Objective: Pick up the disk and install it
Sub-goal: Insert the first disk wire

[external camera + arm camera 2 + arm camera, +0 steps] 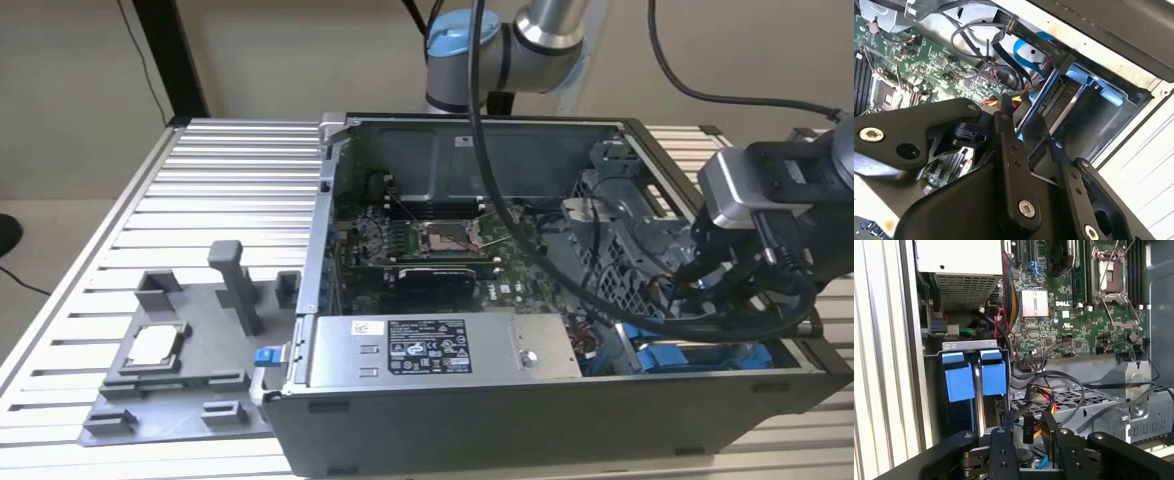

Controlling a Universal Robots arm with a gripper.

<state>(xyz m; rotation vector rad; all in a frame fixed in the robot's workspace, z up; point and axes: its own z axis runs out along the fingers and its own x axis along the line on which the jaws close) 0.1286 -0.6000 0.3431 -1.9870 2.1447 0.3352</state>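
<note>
Slatted tabletop (227, 170) carries the open computer case (534, 415); your disk (993, 376) sits in its drive bay (969, 345) (blue frame showing), pincer (1025, 416) spread empty just beside it, so installing looks nearly finished.

In the exterior view's lower right, the disk (674, 360) shows only as blue strips of its carrier, hidden behind the computer case (534, 420) wall and black cables (721, 320). The arm (547, 25) is cut off by the top edge. The print on the power supply (521, 350) label is too small to tell.
</note>
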